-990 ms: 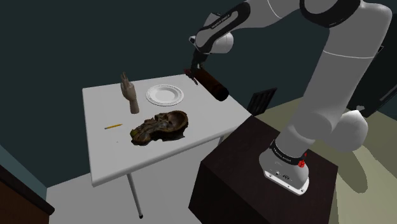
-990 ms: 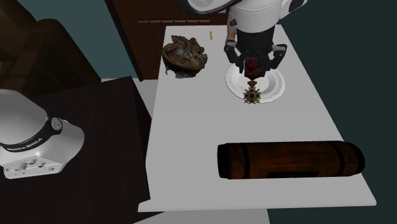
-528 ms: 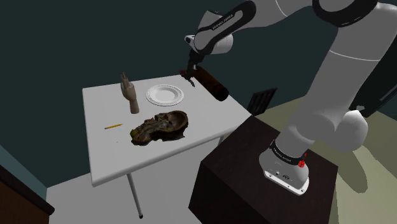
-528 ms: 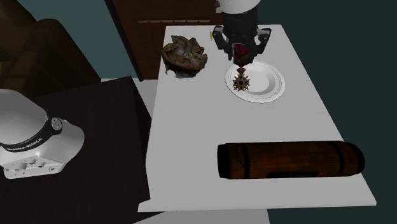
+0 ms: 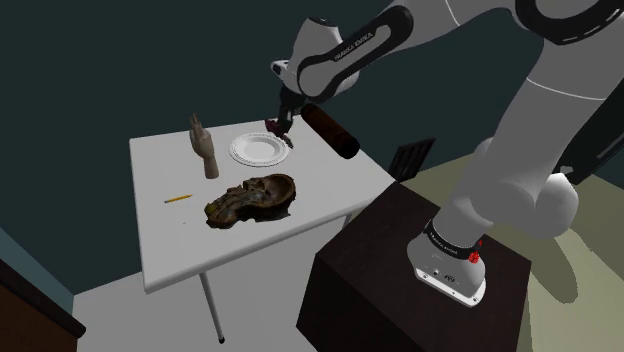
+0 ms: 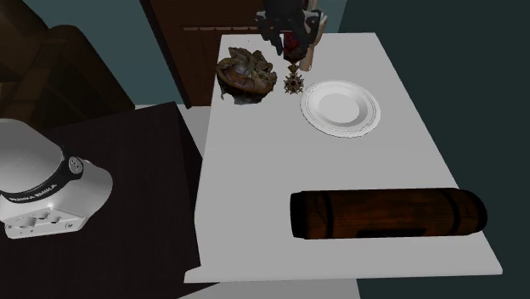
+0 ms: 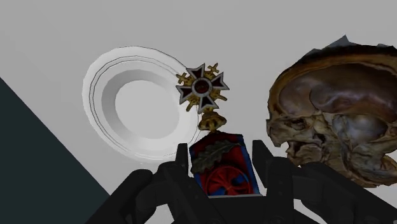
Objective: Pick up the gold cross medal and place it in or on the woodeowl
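The gold cross medal (image 7: 202, 89) hangs by its red ribbon (image 7: 218, 167), and my gripper (image 7: 219, 175) is shut on that ribbon. In the second exterior view the medal (image 6: 294, 82) dangles between the white plate (image 6: 340, 108) and the brown hollow carved piece (image 6: 246, 75), with the gripper (image 6: 291, 36) above it. The shoulder view shows the gripper (image 5: 273, 125) and medal (image 5: 286, 139) in the air over the plate's (image 5: 260, 150) far rim. The brown carved piece (image 5: 255, 196) lies nearer the table's front. From the wrist, the carved piece (image 7: 334, 121) is beside the medal, opposite the plate (image 7: 133, 102).
A dark brown cylinder (image 6: 386, 214) lies on the white table (image 5: 180, 240) at its right edge in the shoulder view. A wooden hand figure (image 5: 204, 147) stands upright beside the plate. A small pencil (image 5: 177, 199) lies near it. The dark stand (image 5: 400, 290) sits below the table corner.
The gripper has carried the hanging medal off the plate's middle, toward the shoulder view's left, until it hangs between the plate and the carved piece. Nothing on the table has moved.
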